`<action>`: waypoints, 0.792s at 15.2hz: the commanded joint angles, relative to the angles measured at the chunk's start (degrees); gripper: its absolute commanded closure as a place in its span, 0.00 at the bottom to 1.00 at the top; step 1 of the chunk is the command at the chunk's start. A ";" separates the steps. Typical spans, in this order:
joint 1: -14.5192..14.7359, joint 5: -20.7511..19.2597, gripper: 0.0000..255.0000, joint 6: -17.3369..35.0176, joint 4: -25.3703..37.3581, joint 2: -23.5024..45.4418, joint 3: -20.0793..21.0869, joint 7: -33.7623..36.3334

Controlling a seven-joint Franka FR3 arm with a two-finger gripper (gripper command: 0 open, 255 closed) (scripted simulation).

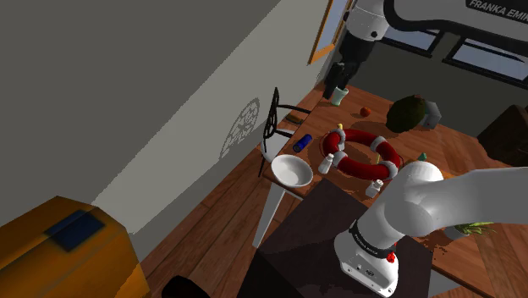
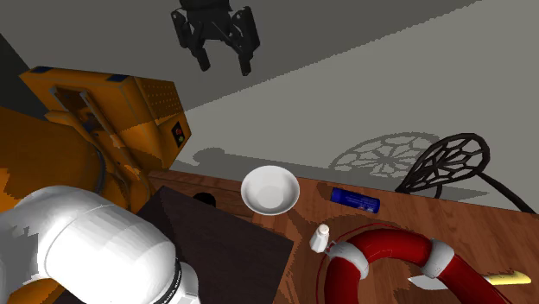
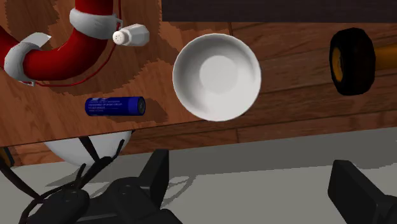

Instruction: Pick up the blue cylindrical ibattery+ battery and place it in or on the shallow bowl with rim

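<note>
The battery (image 3: 115,105) is a small rigid cylinder, judged light, smooth and liable to roll; best taken across its middle. It lies flat near the table (image 3: 286,121) edge, to the second exterior view's right of the bowl (image 3: 217,77), apart from it. The gripper (image 2: 225,62) hangs high above, pointing down, fingers spread, holding nothing.

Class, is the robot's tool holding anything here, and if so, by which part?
Nothing is held. The open tool hangs above the table; the blue battery lies untouched there beside the white bowl.
</note>
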 commanded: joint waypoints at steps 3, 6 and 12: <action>-1.32 -0.01 0.00 3.73 -1.42 2.08 -0.92 2.02; -3.28 0.05 0.00 9.28 -3.12 5.58 -2.33 4.94; -6.88 0.51 0.00 20.17 -5.09 13.79 -5.36 10.36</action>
